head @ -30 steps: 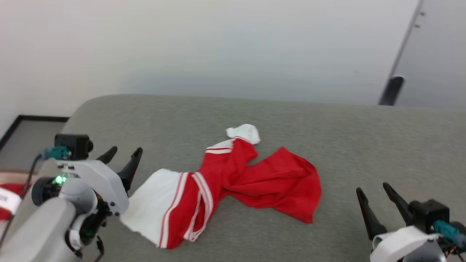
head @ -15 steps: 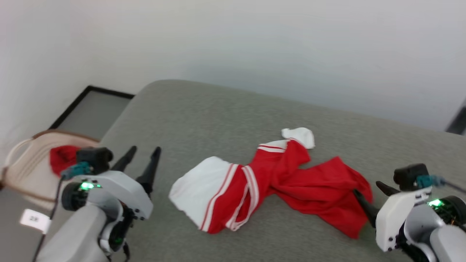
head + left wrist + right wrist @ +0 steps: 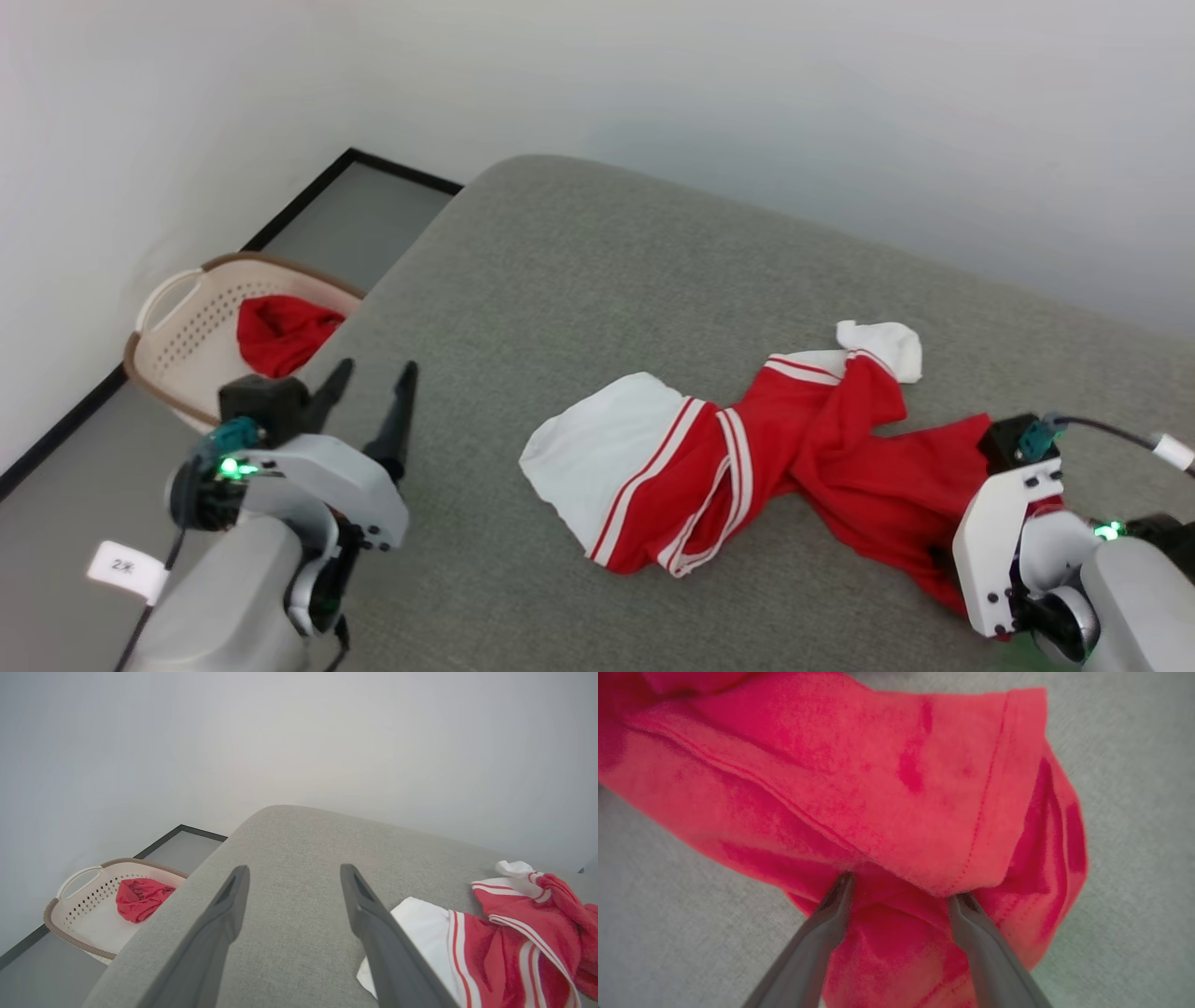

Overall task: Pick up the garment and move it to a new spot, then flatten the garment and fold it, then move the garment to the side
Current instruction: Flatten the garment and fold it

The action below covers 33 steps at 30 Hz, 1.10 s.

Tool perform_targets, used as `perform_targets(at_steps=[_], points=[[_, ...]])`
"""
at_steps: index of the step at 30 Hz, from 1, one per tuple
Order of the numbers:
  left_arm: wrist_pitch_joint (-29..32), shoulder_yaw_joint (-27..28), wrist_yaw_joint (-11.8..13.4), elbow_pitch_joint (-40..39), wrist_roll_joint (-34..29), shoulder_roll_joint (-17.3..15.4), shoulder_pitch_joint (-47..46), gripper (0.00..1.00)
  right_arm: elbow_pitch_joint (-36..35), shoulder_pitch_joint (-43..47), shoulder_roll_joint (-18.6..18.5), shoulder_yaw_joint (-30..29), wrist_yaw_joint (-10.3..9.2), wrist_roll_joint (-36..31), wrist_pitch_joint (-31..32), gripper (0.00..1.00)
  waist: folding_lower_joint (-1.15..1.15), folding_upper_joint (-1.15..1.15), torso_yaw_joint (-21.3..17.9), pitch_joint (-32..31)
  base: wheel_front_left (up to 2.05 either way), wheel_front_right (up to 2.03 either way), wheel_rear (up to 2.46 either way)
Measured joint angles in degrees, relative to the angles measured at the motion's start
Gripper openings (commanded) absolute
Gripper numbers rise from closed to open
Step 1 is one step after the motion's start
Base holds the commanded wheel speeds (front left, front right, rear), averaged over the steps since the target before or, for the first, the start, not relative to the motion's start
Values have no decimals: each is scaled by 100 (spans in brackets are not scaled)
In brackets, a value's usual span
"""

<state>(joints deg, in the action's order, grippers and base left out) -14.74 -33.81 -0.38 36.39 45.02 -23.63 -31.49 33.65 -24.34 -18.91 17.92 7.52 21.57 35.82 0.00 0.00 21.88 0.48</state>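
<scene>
The garment [image 3: 747, 467] lies crumpled on the grey padded surface [image 3: 579, 280], a white sleeve with red-and-white trim to the left and plain red cloth to the right. My right gripper [image 3: 903, 887] is open, its tips pressed into the garment's [image 3: 878, 779] red end just under a hemmed fold. In the head view its white wrist [image 3: 1004, 551] covers that end and hides the fingers. My left gripper [image 3: 373, 383] stands open over the surface, left of the white sleeve and apart from it. In the left wrist view the left gripper [image 3: 294, 872] holds nothing, and the garment [image 3: 490, 938] lies to the right.
A pale perforated laundry basket [image 3: 187, 341] with a brown rim sits on the floor left of the surface, holding a plain red cloth [image 3: 280, 331]. The left wrist view shows the same basket [image 3: 88, 896] and cloth [image 3: 140, 896]. A white wall runs behind.
The head camera has swung left, bringing the basket into view. My right gripper has come left and down onto the garment's red end. The garment itself has not shifted.
</scene>
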Motion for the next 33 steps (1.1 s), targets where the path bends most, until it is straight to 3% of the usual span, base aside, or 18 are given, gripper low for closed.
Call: perform_targets(at_steps=[3,4,5,6,13,20,26,33], points=[[-18,308,21,-19,-252,-5,32,100,392,-77,81,-53,0,-78,-86,100,0,0,89,49,0,0,0],[-22,435,54,-86,-397,-25,78,100,478,-119,92,-56,0,-103,-133,73,0,0,110,59,0,0,0],[-24,550,70,-185,-584,-53,152,100,573,-154,105,-71,0,-102,-201,25,0,0,126,66,0,0,0],[-24,708,78,-309,-753,-64,253,100,657,-187,113,-74,0,-105,-272,0,0,0,135,69,0,0,0],[-36,2081,219,-1168,-1661,190,1235,100,1071,-279,125,-62,2,-25,-645,0,0,0,110,-8,0,0,0],[-36,3012,-49,-1532,-2346,646,1926,100,1268,-303,-67,-54,2,200,-832,0,0,0,80,-130,0,0,0],[-37,3492,-338,-1603,-2682,975,2107,100,1302,-270,-512,-288,1,381,-946,0,0,0,10,-187,0,0,0],[-37,3776,-521,-1696,-2988,1173,2245,100,922,385,-851,-597,1,680,-933,0,0,0,-229,-218,0,0,0]])
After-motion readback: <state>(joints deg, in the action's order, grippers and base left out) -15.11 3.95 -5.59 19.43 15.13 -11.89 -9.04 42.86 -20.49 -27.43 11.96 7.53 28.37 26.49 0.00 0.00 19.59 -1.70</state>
